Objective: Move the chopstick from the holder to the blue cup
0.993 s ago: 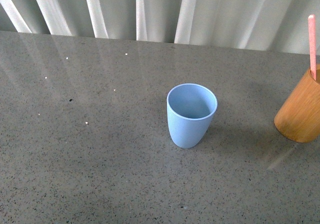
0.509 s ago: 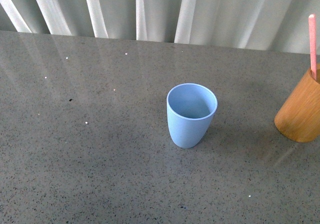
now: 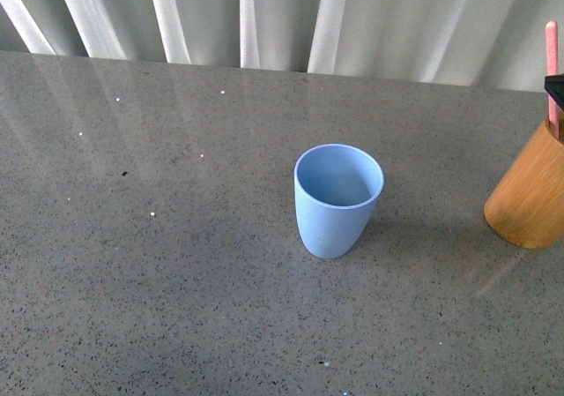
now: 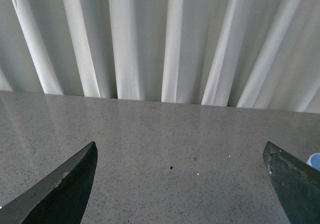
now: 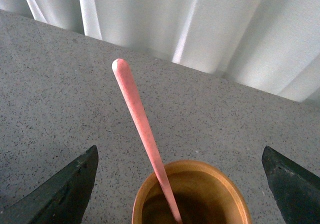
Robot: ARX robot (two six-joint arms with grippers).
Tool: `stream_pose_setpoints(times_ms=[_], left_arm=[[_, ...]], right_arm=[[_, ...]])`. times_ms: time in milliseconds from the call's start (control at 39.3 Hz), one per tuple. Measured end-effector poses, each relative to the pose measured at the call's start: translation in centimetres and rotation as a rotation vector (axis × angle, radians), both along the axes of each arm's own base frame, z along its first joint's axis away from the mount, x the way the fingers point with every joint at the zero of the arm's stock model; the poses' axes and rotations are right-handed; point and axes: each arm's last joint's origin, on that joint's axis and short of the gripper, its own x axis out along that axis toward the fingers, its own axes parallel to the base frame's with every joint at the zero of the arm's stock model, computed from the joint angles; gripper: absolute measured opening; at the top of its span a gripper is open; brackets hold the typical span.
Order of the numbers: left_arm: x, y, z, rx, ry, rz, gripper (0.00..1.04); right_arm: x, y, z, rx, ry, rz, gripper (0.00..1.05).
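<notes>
My left gripper (image 4: 180, 145) is on the left, spread wide, holding nothing, hovering over bare surface (image 3: 176, 281). It's well apart from the work; only a sliver of the blue cup (image 4: 315, 160) shows past its right finger. No risk there unless it swings in.

Mid-scene, the blue cup (image 3: 338, 200) stands upright and empty. It has a narrow rounded base, so my guess is it tips easily. A long stick dropped in off-centre or at a slant could lever it over.

Far right, the holder (image 3: 529, 198) is cut by the frame edge, well apart from the cup. The chopstick (image 3: 552, 70) is in it, with its rounded end sticking up high above the rim. In the right wrist view the chopstick (image 5: 145, 134) leans against the rim of the holder (image 5: 190, 194).

My right gripper (image 5: 179, 148) is over the holder, fingers spread wide either side of the stick, nothing gripped yet.

Risks:
- The stick is thin, so closing off-line could knock it aside or miss it.
- One finger could clip the holder rim and shove it off the frame edge.
- A short lift could snag the stick's lower end on the rim and drag the holder.
- A weak pinch could let the stick swivel.
</notes>
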Motion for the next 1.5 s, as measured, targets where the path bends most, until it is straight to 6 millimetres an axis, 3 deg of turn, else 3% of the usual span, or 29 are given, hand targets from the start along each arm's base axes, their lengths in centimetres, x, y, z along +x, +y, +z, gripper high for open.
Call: stream_pose_setpoints(times_ms=[331, 764, 1121, 1350, 1503], left_arm=[[0.0, 0.0, 0.0, 0.000, 0.000, 0.000, 0.98], [0.0, 0.0, 0.0, 0.000, 0.000, 0.000, 0.98], [0.0, 0.0, 0.0, 0.000, 0.000, 0.000, 0.98], [0.0, 0.0, 0.0, 0.000, 0.000, 0.000, 0.98], [0.0, 0.0, 0.0, 0.000, 0.000, 0.000, 0.98]], right_arm=[[3.5, 0.4, -0.6, 0.014, 0.003, -0.010, 0.95], [4.8, 2.6, -1.4, 0.019, 0.018, 0.041, 0.95], [4.8, 3.4, -1.3, 0.017, 0.000, 0.056, 0.44], [3.8, 3.3, -0.4, 0.017, -0.036, 0.047, 0.00], [2.3, 3.0, 1.9, 0.016, -0.126, 0.033, 0.01]])
